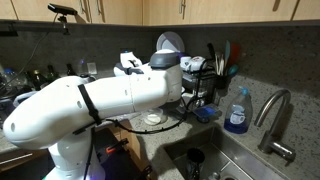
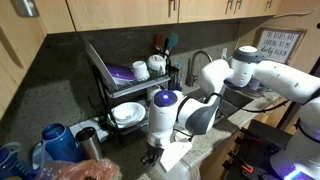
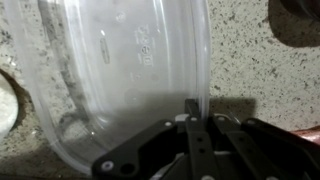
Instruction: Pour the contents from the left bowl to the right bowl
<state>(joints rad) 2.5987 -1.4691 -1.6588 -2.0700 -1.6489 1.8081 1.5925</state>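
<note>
Where the left edge of the wrist view cuts it off, a pale round object (image 3: 5, 100) lies on the speckled counter (image 3: 250, 70), with too little of it showing to name it. Beside it, filling most of that view, is the left bowl (image 3: 120, 70). It is pale and see-through, so the counter's speckle shows through its bottom. Faint smears sit near its lower left wall, and whether anything lies inside cannot be told. At the bowl's right-hand rim the gripper (image 3: 191, 108) pinches the edge, its dark fingers pressed tight against the thin wall. Further right, in the top corner, a dark rounded shape (image 3: 295, 20) is cropped by the frame and cannot be identified. In an exterior view the white arm (image 1: 90, 105) stretches across and hides the gripper, and the bowl shows only as a pale patch under it. To the right stand the black rack (image 1: 195, 85), a blue bottle (image 1: 237, 112) and the tap (image 1: 275, 115) over the sink (image 1: 215, 160). In an exterior view a blue jug (image 2: 55, 140) stands at the left. Next to it the rack holds white dishes (image 2: 128, 113) low down and a purple dish (image 2: 120, 72) above. Right of the rack the arm's wrist points down at the counter, where the gripper and the bowl can be made out.
</note>
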